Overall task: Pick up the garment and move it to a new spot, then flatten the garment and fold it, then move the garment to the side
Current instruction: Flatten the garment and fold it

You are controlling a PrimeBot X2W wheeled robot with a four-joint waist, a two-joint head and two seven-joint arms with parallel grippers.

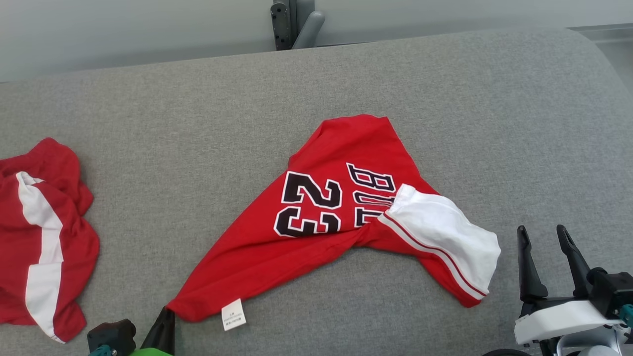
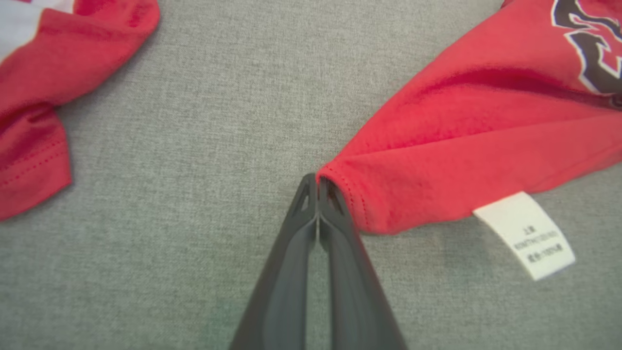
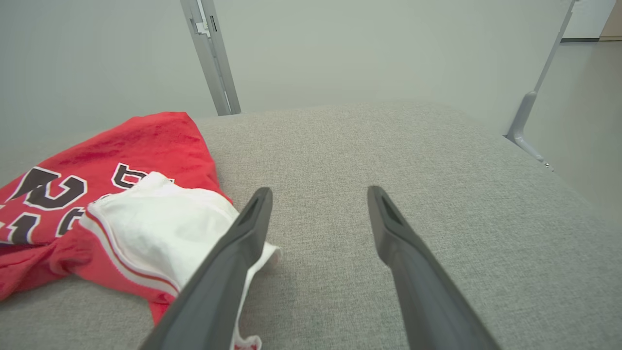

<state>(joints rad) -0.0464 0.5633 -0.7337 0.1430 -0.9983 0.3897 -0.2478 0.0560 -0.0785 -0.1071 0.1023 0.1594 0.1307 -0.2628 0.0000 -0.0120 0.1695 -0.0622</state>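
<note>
Grey bench (image 1: 494, 99) is carrying jersey (image 1: 316, 247) at centre, one corner trailing toward 7 o'clock. Second red garment (image 1: 44, 237) is lying at 9. Right gripper (image 1: 541, 230) is hovering wide at 4. Left gripper (image 2: 318, 181) is sitting closed, touching that corner.

- The head camera looks forward and down on the grey counter (image 1: 148, 123) from well back, taking in the whole jersey (image 1: 316, 232), with the left tool (image 1: 165, 319) and right tool (image 1: 541, 230) at its bottom corners.
- The left wrist camera looks steeply down along its tool (image 2: 318, 182), very close. Both views show the label (image 2: 527, 236) right of the tool and the second garment (image 2: 58, 63) to its left.
- The right wrist camera skims low along its tool (image 3: 318, 192) toward the wall (image 3: 340, 48). It shares the white sleeve (image 3: 160, 228), left of the tool, with the head view.
</note>
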